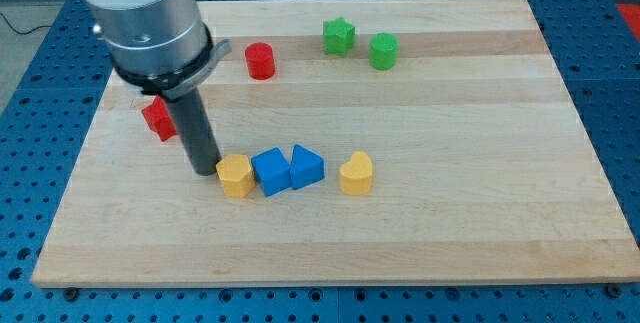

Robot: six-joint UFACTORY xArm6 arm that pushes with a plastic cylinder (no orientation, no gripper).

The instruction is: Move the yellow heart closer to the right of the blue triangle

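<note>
The yellow heart (356, 173) lies on the wooden board (480, 163), a small gap to the right of the blue triangle (306, 167). A blue cube (270, 171) touches the triangle's left side, and a yellow hexagon block (235, 175) sits left of the cube. My tip (205, 170) rests on the board just left of the yellow hexagon, far left of the heart. The rod rises to the grey arm at the view's top left.
A red block (158, 118) lies left of the rod, partly hidden by it. A red cylinder (260, 60) stands near the top. A green star (338, 35) and a green block (383, 50) sit at the top middle.
</note>
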